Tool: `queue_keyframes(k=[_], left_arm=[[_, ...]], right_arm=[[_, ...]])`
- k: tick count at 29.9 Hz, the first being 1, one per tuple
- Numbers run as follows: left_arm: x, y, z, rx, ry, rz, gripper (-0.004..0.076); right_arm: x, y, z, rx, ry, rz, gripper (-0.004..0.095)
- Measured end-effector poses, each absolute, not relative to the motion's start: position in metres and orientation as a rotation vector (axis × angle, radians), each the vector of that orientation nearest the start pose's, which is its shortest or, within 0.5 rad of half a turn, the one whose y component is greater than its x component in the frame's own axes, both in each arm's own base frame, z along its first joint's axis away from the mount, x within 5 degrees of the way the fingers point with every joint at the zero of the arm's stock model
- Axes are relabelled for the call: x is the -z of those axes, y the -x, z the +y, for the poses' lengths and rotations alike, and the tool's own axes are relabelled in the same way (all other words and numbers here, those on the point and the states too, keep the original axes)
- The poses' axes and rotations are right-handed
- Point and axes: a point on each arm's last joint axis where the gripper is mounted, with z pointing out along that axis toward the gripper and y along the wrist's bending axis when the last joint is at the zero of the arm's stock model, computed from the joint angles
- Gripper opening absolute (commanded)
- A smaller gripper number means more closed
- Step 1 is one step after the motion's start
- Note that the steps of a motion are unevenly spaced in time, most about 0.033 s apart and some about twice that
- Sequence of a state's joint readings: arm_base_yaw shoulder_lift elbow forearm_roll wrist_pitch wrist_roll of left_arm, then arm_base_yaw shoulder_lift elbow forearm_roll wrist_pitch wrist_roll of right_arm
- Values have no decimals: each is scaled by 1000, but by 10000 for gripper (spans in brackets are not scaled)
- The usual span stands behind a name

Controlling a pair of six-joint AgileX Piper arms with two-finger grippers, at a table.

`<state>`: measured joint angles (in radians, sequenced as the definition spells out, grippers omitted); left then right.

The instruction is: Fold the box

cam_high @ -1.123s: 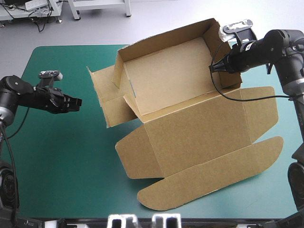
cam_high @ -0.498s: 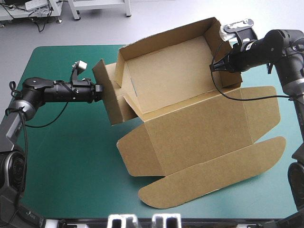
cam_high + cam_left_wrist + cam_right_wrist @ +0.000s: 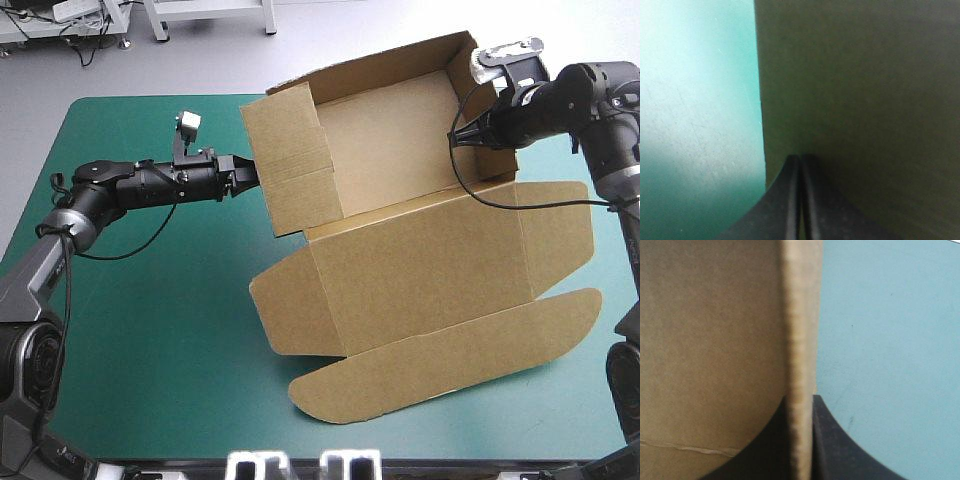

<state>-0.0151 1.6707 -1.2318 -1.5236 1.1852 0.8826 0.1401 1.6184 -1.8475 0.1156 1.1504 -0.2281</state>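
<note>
teal-green cover [image 3: 150, 300] lies over the worktop [image 3: 60, 150], and the brown box [image 3: 400, 130] sits on its right half, reaching from near the far edge to near the front edge. the far part of the box stands as an open tray with its walls raised. the lid [image 3: 420, 270] lies flat on the cover toward the front, its long rounded tuck flap nearest the front edge.

the left hand [image 3: 248, 172] reaches in level from the worktop's left side. its black fingers [image 3: 785, 200] are pressed together into one point, with nothing between them. the tip touches the outer face of the box's left end flap [image 3: 295, 160], which stands upright at the tray's left end. in the left wrist view brown board fills the space ahead of the hand, and one straight edge of it borders the cover.

the right hand [image 3: 470, 138] is at the tray's right end wall [image 3: 495, 165], near the worktop's far right corner. it pinches that wall: in the right wrist view the board's pale cut edge [image 3: 801, 340] runs between the two nearly closed fingers [image 3: 832, 440], the box's inside on one side and the cover on the other.
</note>
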Motion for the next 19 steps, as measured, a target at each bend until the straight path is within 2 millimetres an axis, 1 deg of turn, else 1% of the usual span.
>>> queue_keyframes(k=[3, 7, 12, 15, 17, 19], left_arm=[[-321, -339, -94, 1575, -229, 2017, -6], [-328, -338, -104, 1604, -250, 1990, -6], [-346, -338, -119, 1611, -336, 1941, -6], [-356, -338, -122, 1595, -376, 1917, -4], [-361, -339, -122, 1569, -407, 1914, 11], [-364, -339, -122, 1539, -439, 1921, 67]], right_arm=[[-435, -340, 57, -99, 431, 2356, -19], [-436, -341, 56, -79, 426, 2343, -20], [-437, -343, 53, -40, 420, 2334, -20], [-437, -343, 52, -29, 413, 2328, -19], [-437, -343, 52, -30, 408, 2325, -19], [-438, -344, 52, -30, 407, 2322, -19]])
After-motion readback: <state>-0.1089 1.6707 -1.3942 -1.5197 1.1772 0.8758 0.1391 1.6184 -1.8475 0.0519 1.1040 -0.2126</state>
